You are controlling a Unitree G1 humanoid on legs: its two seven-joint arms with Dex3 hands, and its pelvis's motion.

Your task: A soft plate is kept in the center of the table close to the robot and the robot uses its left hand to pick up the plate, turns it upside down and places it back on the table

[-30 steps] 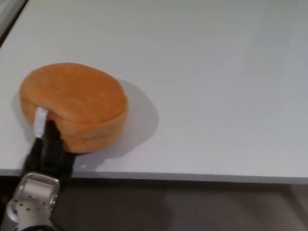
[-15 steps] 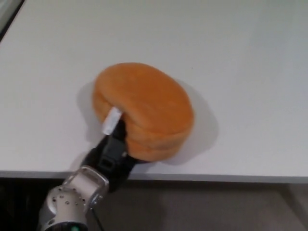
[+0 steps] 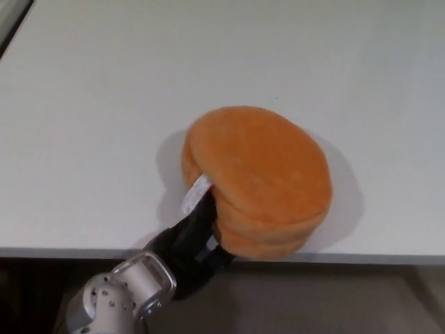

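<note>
Only the left arm shows, near the front edge of the white table (image 3: 83, 125). The left hand (image 3: 198, 243) is matte black, its thick fingers blocky (joints hard to make out against the dark). Behind it, below the table edge, sits a silver metal wrist housing (image 3: 118, 303), rounded, with a raised rectangular bracket and several small dark screw holes.

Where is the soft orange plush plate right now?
In the head view, the soft orange plush plate is just right of centre at the white table's near edge, gripped at its lower-left rim by the left hand.
</note>
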